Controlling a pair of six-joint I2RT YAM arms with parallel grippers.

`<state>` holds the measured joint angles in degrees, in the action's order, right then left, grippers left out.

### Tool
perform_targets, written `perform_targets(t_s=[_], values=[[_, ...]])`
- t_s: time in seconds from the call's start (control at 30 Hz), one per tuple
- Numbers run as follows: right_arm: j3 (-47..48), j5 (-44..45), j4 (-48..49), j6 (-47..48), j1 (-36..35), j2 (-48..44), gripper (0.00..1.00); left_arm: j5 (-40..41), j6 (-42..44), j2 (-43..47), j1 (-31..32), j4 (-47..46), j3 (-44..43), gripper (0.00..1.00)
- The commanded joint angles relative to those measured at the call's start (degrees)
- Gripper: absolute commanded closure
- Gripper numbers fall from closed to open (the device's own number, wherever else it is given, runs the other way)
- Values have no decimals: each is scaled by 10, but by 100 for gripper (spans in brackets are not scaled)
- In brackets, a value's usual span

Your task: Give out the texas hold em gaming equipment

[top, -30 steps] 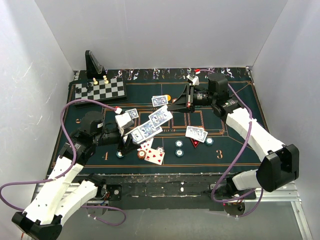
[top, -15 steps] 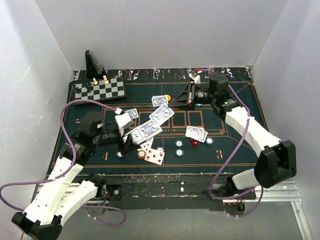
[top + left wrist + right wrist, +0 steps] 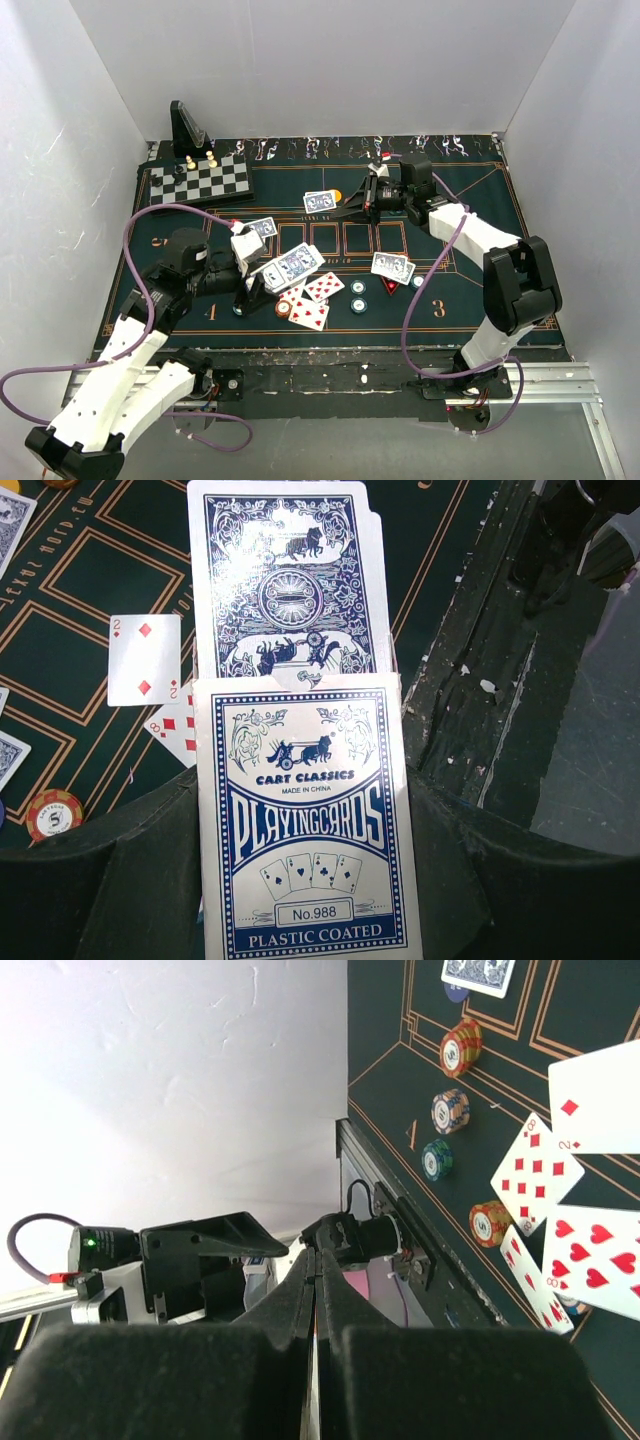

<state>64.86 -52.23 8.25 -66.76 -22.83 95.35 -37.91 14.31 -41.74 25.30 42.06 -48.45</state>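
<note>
My left gripper (image 3: pixel 262 278) is shut on a blue-and-white playing card box (image 3: pixel 305 820), and a blue-backed card (image 3: pixel 285 580) sticks out of its top. It hovers over position 4 of the green felt (image 3: pixel 470 300). Face-up red cards (image 3: pixel 325 287) lie just beyond it, with the two of diamonds (image 3: pixel 145 660) among them. My right gripper (image 3: pixel 352 200) is farther back by a blue-backed card (image 3: pixel 320 202) and an orange chip (image 3: pixel 337 195). Its fingers (image 3: pixel 300 1300) are pressed together, and I see nothing clearly between them. Teal chips (image 3: pixel 358 288), a red triangle marker (image 3: pixel 390 285) and more cards (image 3: pixel 393 267) lie mid-table.
A chessboard with pawns (image 3: pixel 200 180) and a black angled stand (image 3: pixel 187 128) sit at the back left. White walls close in three sides. Chip stacks (image 3: pixel 460 1048) line the felt near the worn black front edge (image 3: pixel 330 360).
My right gripper has drawn back toward the far side. The card that hung between it and the box is gone, and one more face-up red card lies on the felt.
</note>
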Motion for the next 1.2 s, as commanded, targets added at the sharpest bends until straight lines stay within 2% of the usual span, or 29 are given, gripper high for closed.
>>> perform_targets(t_s=[0.0, 0.03, 0.23, 0.27, 0.37, 0.5, 0.57, 0.6, 0.87, 1.0, 1.17], values=[[39, 26, -81, 97, 1, -24, 99, -10, 5, 10, -6, -10, 10, 100], [43, 38, -128, 122, 2, -25, 99, -10, 3, 9, -6, -12, 8, 100], [37, 113, -267, 229, -7, -32, 99, -18, -8, 6, -7, -15, -8, 100], [29, 121, -279, 240, -12, -33, 93, -19, -9, 8, -7, -15, -10, 100], [8, 153, -294, 258, -36, -37, 65, -20, -4, 9, -7, -7, -14, 100], [-8, 173, -290, 250, -62, -20, 48, -19, -6, 8, -7, -5, -18, 100], [-15, 183, -284, 240, -75, -16, 34, -19, -7, 7, -7, -5, -23, 100], [-15, 189, -286, 238, -84, -12, 30, -19, -7, 7, -7, -4, -23, 100], [-58, 235, -287, 181, -127, -14, 23, -19, 2, 7, -7, 5, -34, 100], [-101, 237, -243, 135, -133, -16, 23, -22, 5, 4, -7, 10, -35, 100], [-103, 212, -204, 121, -134, -20, 23, -22, 7, 8, -7, 17, -35, 100]])
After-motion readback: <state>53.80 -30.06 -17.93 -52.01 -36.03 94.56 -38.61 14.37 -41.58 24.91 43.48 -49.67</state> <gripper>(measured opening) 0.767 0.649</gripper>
